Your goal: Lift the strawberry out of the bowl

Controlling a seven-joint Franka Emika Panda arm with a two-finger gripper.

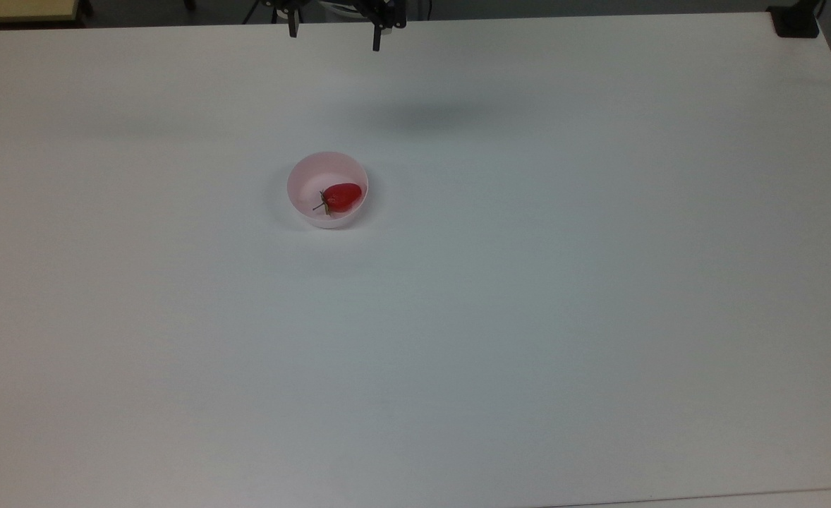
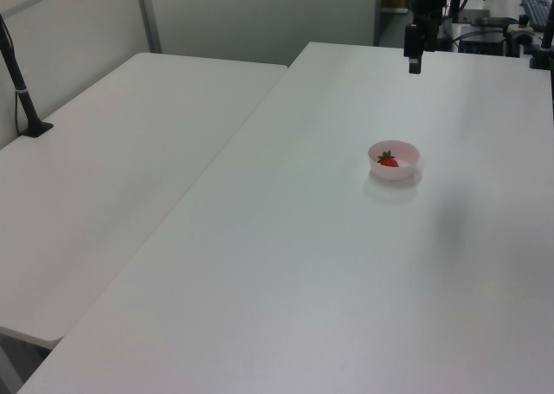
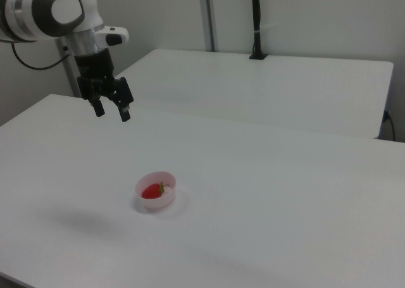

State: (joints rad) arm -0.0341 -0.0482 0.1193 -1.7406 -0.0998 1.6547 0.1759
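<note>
Nearest the camera in the right view, the white bench (image 3: 266,193) lies bare up to the pink bowl (image 3: 166,177), and the strawberry (image 3: 151,190) rests on its side inside that bowl. In the top view the fruit (image 1: 343,197) sits against the wall on the top view's right, leaves and stem pointing to the top view's left, with the bowl's rim (image 1: 302,168) curving close around it.

Farther back, my pincer (image 3: 112,110) hangs high over the bench with its two fingers spread apart and nothing between them, well apart from the bowl. In the top view I am at the far edge (image 1: 333,39), and in the left view I hang beyond the bowl (image 2: 414,63).

My worries, as I judge them: the fruit is glossy and rounded, so a squeeze off its middle may squirt it out sideways. It lies hard against the wall, so one finger may land on the rim and tip or drag the light bowl (plastic, I guess) across the smooth bench. Closing across the stem end could catch only leaves and lose the fruit on lifting. Coming down too far would jam my fingertips into the bowl's floor.

I can read no brand, label or writing anywhere on bowl, bench or arm.
</note>
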